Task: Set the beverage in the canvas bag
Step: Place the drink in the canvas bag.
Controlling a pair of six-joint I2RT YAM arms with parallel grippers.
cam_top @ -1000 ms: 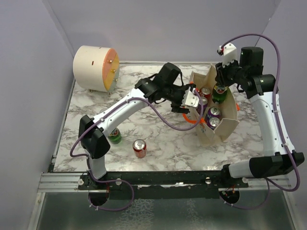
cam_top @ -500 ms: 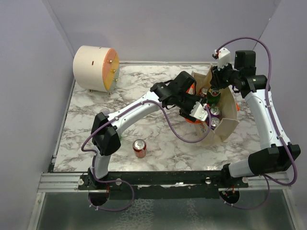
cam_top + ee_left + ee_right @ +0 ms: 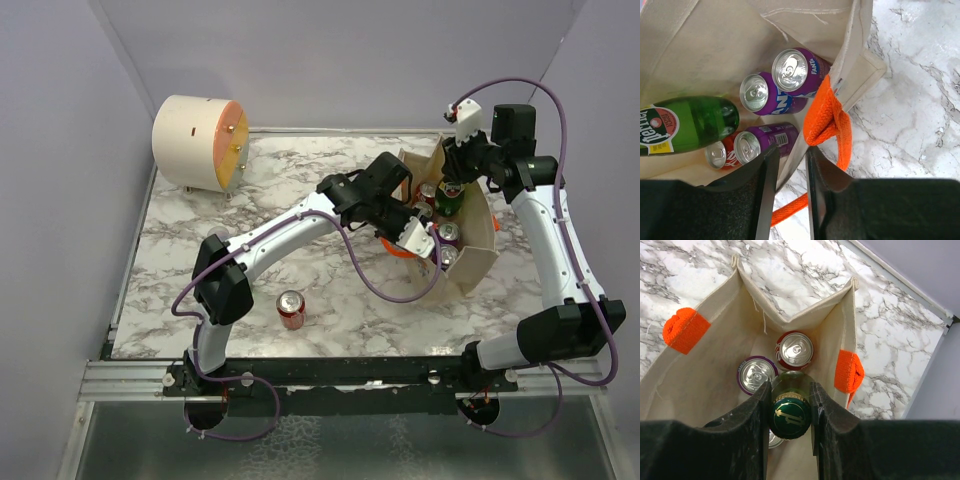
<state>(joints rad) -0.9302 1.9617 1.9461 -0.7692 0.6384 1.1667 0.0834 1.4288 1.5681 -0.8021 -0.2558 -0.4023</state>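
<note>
The beige canvas bag (image 3: 478, 250) stands open at the right of the table, also in the left wrist view (image 3: 700, 45) and the right wrist view (image 3: 705, 375). My right gripper (image 3: 455, 178) is shut on the capped neck of a green glass bottle (image 3: 791, 412) and holds it upright inside the bag (image 3: 452, 198). My left gripper (image 3: 791, 165) is closing on the bag's left rim beside an orange handle (image 3: 827, 117); it also shows in the top view (image 3: 425, 238). Purple cans (image 3: 790, 70) and a red can (image 3: 796, 350) stand inside the bag.
A red can (image 3: 291, 309) stands on the marble table near the front, left of the bag. A cream drum (image 3: 197, 141) lies at the back left. Grey walls close in both sides and the back.
My left arm has reached further right and begun to close on the bag's left rim. My right gripper has shifted left and lowered the green bottle among the cans in the bag.
</note>
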